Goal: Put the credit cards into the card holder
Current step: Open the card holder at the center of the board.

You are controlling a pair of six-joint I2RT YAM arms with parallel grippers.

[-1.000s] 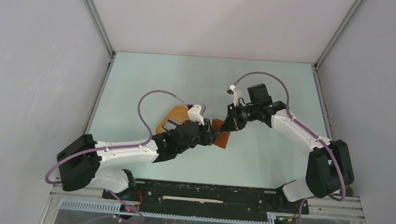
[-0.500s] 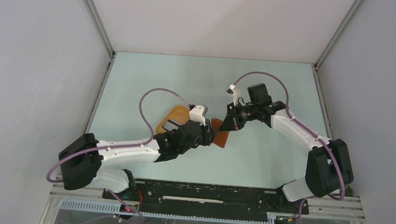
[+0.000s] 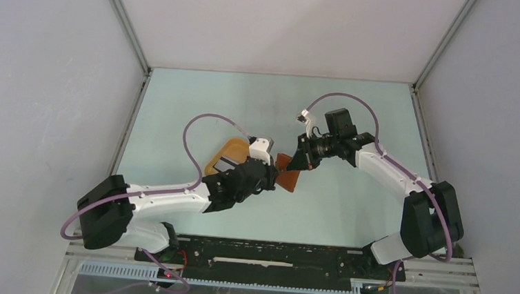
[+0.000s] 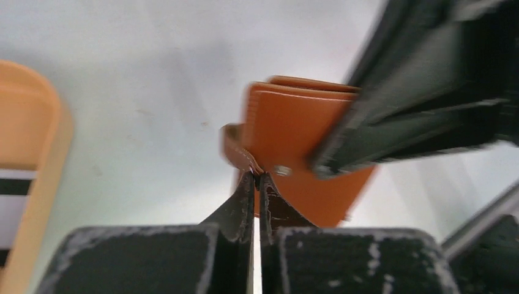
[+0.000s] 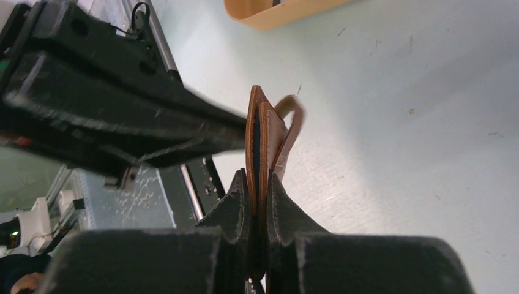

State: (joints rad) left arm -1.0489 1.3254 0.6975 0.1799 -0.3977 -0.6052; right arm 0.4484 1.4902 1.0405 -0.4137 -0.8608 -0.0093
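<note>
The reddish-brown card holder (image 3: 288,181) is held folded and on edge just above the table, between both grippers. My right gripper (image 5: 258,180) is shut on its folded leaves (image 5: 257,131) from the far side. In the left wrist view my left gripper (image 4: 257,177) is shut on the thin strap (image 4: 235,150) that curls off the card holder's (image 4: 294,128) corner. A credit card (image 3: 224,164), grey with a dark stripe, lies in the orange-yellow tray (image 3: 233,146) to the left of the holder, partly hidden under my left arm.
The tray's rim (image 4: 52,153) sits close on the left of my left gripper, and shows at the top of the right wrist view (image 5: 275,15). The right gripper's dark finger (image 4: 416,104) crosses the holder. Bare pale green table (image 3: 356,119) surrounds the arms.
My left gripper has closed its jaws onto the card holder's strap. The holder and both grippers have barely moved. The right gripper has kept its grip.
</note>
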